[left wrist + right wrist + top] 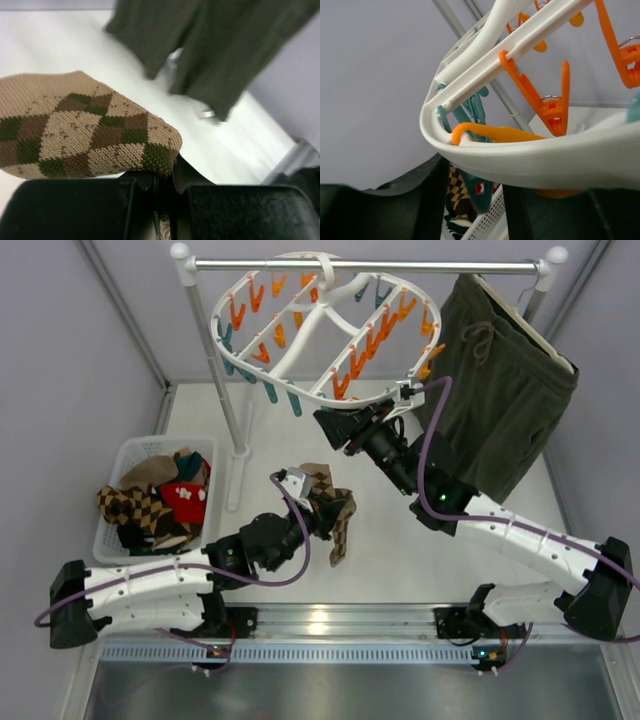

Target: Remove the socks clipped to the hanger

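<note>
Several socks (pixel 160 500), a soft heap of brown-tan argyle, red and dark knits, lie in a white mesh basket (pixel 160 441) at the left of the bench (pixel 390 560). Those underneath are buried and cannot be told apart.

Just right of the basket, the left pincer (pixel 318 502) is closed tight on one argyle sock (pixel 342 518), whose loose end droops toward the bench. In the left wrist view the sock's knitted diamonds of tan, brown and green fill the left half of the picture. A fold of it is pinched between the two black, grainy fingers (pixel 75 210), and its far end is cut off by the frame edge.

At centre the hanger (pixel 305 345), a round white plastic frame with crossbars and rows of orange and teal clips, hangs tilted by its hook from a white-and-steel rail (pixel 400 266). The right pincer (pixel 342 428) sits at the hanger's near, lower rim with its jaws partly apart. In the right wrist view the smooth curved rim crosses just over the dark, blurred fingers (pixel 385 205), and a teal clip (pixel 480 195) hangs in the gap between them. Whether the fingers touch rim or clip cannot be told.

At far right, dark olive shorts (pixel 500 390) of matte cloth with a drawstring hang at the rail's right end, partly hidden behind the right arm.
</note>
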Available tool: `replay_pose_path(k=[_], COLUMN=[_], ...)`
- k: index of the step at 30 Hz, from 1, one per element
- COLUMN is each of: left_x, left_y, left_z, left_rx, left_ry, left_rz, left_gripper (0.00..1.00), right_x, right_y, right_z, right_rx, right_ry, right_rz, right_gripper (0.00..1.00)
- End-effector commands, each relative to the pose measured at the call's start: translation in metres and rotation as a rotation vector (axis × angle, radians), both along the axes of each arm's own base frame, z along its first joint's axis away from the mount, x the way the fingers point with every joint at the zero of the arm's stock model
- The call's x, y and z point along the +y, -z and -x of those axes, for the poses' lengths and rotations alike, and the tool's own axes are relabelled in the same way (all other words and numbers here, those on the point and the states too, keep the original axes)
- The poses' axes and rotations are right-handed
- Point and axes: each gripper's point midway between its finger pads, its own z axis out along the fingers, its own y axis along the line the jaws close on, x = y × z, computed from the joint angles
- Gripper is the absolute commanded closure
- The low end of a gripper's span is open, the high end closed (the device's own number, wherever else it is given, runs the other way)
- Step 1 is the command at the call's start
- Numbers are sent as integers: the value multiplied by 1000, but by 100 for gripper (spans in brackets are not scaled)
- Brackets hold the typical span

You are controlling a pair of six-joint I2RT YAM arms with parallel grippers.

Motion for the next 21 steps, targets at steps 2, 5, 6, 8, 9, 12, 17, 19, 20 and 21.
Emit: replay_pose_path(k=[2, 5, 6, 8, 9, 12, 17, 19, 20, 21], left_x=[68, 127, 154, 186, 209, 248, 285, 308, 311, 327], left_y=[3, 14, 14, 16, 17, 16, 19, 22, 14, 15], left_z=[-39, -65, -76, -78, -83, -90, -107, -114, -118, -122], left_rx=[111, 195, 218, 235, 246, 269, 326, 358, 355, 374], left_ry=[-312, -495, -594, -687, -771, -896, -1000, -1068, -1058, -1100], left_rz=[-57, -46, -7, -5, -4, -20, -61, -84, -84, -96], left_gripper=[100, 100, 100, 100, 100, 100, 100, 100, 100, 100], right_x=[-14, -21, -23, -27, -27, -32, -40, -43, -45, -44], right_y=[-27, -29, -28, -29, -25, -18, -12, -5, -2, 2], right_z=[10, 12, 13, 17, 18, 28, 54, 72, 76, 87], right_rx=[-51, -59, -58, -59, -54, -47, -67, -77, -80, -91], right_ry=[9, 18, 18, 18, 9, -16, -103, -174, -183, -237], right_rz=[-58, -61, -57, -59, -49, -33, 31, 115, 138, 167], right_gripper=[53, 47, 44, 30, 26, 9, 1, 0, 1, 1])
